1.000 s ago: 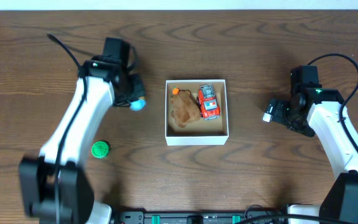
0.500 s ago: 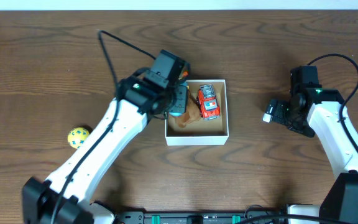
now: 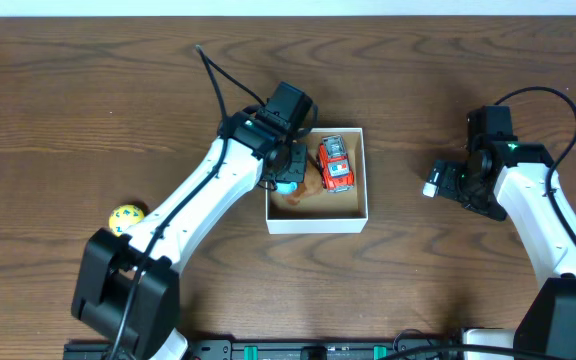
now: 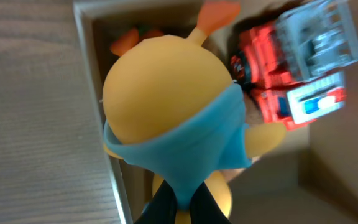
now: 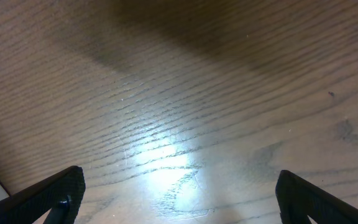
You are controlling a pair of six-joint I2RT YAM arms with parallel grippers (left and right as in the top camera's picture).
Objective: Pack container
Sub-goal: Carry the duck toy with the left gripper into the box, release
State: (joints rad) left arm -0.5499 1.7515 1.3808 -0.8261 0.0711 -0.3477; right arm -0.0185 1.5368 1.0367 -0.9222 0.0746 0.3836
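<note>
The container (image 3: 317,223) is a white-walled square box with a brown inside, at the table's middle. In it lie a red toy fire truck (image 3: 335,165) and a brown plush (image 3: 306,186). My left gripper (image 3: 284,174) hangs over the box's left part, shut on a round yellow toy with a blue cloth (image 3: 288,186). In the left wrist view the black fingers (image 4: 182,202) pinch the blue cloth of the yellow toy (image 4: 166,87), with the truck (image 4: 291,68) to its right and the box wall (image 4: 95,68) to its left. My right gripper (image 3: 438,180) is open and empty over bare wood (image 5: 179,199).
A yellow ball (image 3: 125,219) lies on the table at the left. The left arm's cable (image 3: 218,80) arcs up to the left of the box. The right arm stands to the right of the box.
My left arm has swung right from beside the box's left to over the box, carrying the toy. The ball at the left now shows yellow and lies farther left. The right arm has not moved.
</note>
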